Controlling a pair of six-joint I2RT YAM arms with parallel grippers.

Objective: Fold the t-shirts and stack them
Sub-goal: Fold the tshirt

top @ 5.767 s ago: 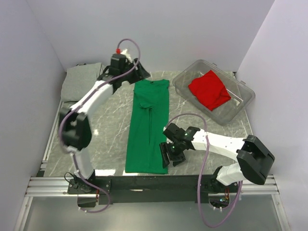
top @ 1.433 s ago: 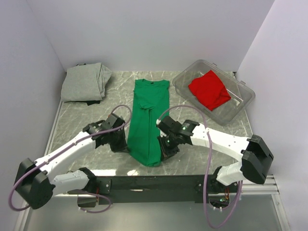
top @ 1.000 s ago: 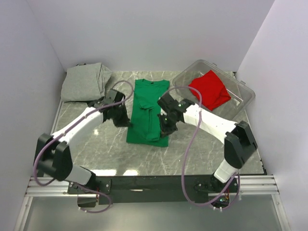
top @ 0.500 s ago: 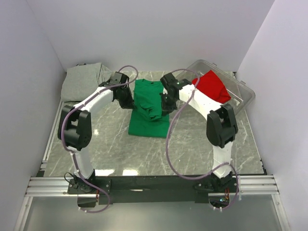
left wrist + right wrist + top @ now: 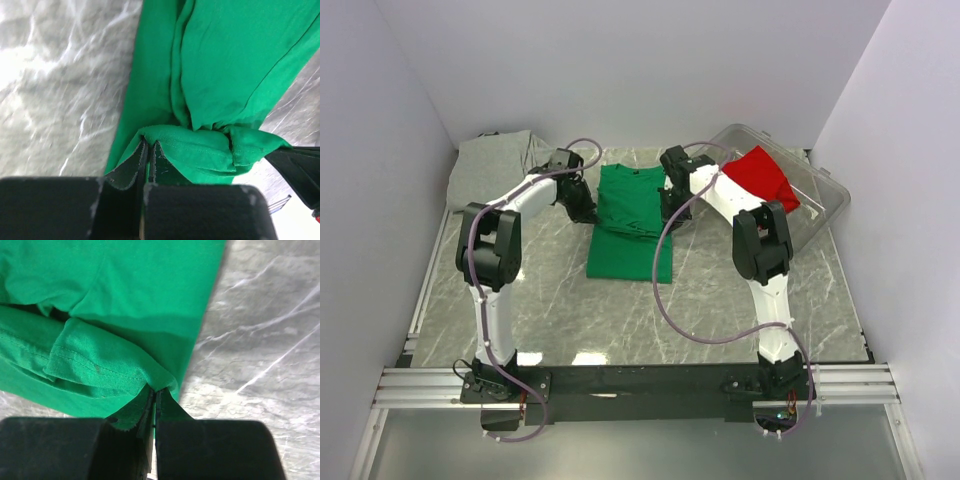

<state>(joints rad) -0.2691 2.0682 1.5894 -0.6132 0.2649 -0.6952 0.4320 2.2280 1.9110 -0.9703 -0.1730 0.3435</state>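
Fingers (image 5: 131,169) of left gripper (image 5: 149,150) clamped on a hem fold of the green t-shirt (image 5: 632,225); right gripper (image 5: 154,395) pinches the opposite hem corner. Shirt lies doubled over on the grey marbled table (image 5: 720,300), white walls (image 5: 620,60) around; grey t-shirt (image 5: 492,168) far-left, red t-shirt (image 5: 765,180) in clear bin (image 5: 823,215) far-right.

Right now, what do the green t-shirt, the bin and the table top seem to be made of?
The green t-shirt: soft matte knit, probably cotton; a stitched hem and limp folds show. The bin: clear, glossy rigid plastic; see-through walls, firm rim. The table top: grey, white-veined, shiny marble look; real stone or laminate, I cannot tell.
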